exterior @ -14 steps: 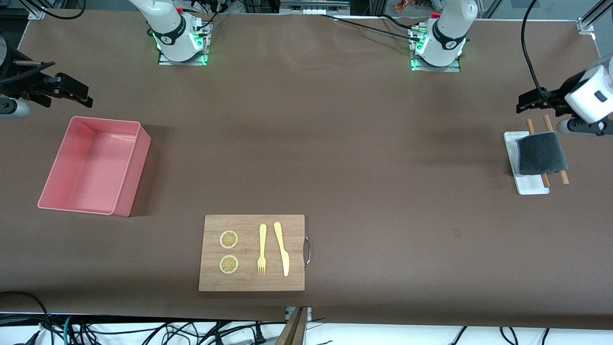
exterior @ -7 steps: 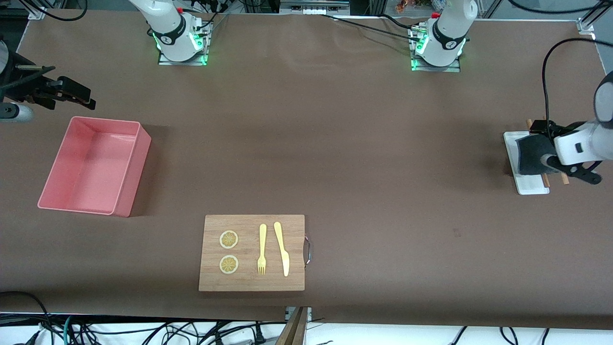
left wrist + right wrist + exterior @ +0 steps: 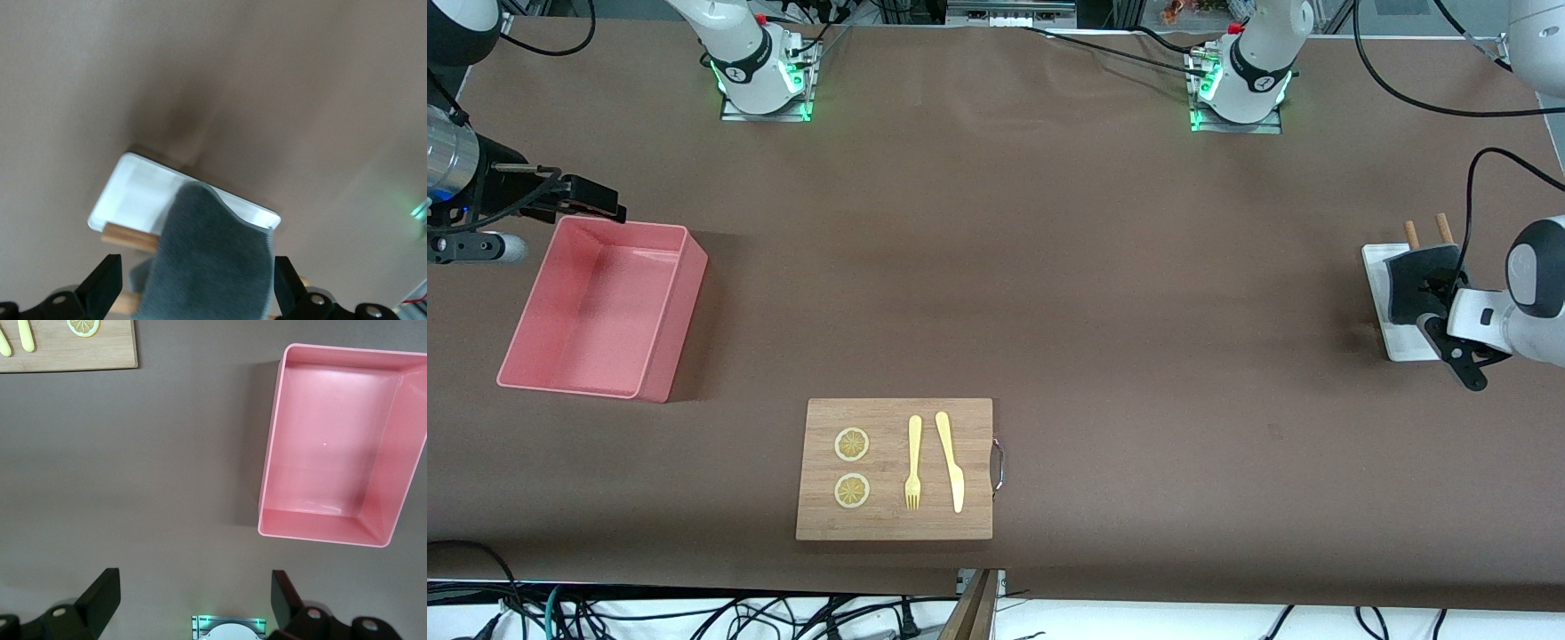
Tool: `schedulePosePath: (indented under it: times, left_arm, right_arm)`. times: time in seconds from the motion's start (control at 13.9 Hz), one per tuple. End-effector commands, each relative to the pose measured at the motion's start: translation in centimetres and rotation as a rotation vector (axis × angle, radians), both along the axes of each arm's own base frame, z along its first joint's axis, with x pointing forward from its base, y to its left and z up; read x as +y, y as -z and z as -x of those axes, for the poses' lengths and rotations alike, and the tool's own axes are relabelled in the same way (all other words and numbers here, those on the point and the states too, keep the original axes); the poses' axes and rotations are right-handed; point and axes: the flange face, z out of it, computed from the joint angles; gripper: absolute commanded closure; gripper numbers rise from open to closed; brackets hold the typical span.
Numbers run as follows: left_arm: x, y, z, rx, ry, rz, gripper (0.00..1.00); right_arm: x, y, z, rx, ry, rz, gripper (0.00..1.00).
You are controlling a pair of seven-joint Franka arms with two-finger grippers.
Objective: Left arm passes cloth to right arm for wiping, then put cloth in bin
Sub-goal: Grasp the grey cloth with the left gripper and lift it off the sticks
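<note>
table (image 3: 1103, 293): big, flat, covered in plain brown paper | light: bright from above, soft dark shadows on the brown top | floor strip (image 3: 720, 618): white, along the table's near edge, with lots of black cables (image 3: 649, 613) | two metal base plates (image 3: 765, 108) glow green
</note>
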Motion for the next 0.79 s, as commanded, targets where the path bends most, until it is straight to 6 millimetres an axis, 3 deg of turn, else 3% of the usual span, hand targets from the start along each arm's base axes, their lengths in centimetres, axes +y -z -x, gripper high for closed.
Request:
schedulePosePath:
  times: [0.0,0.36,0.72]
  left_arm:
    - [1.6,0.3,-0.9,-0.020,0.107,0.025,0.00]
    - [4.8,1.9,-0.1,-0.011,0.113,0.057,0.00]
    - [5.7,2.6,0.7,0.005,0.105,0.077,0.04]
  right_arm:
    - [0.4,-0.4,0.3,0.021,-0.020,-0.016,0.00]
    - [0.1,0.5,0.1,0.047,-0.018,-0.019,0.00]
    - [0.2,0.6,0.0,0.047,-0.021,-0.018,0.00]
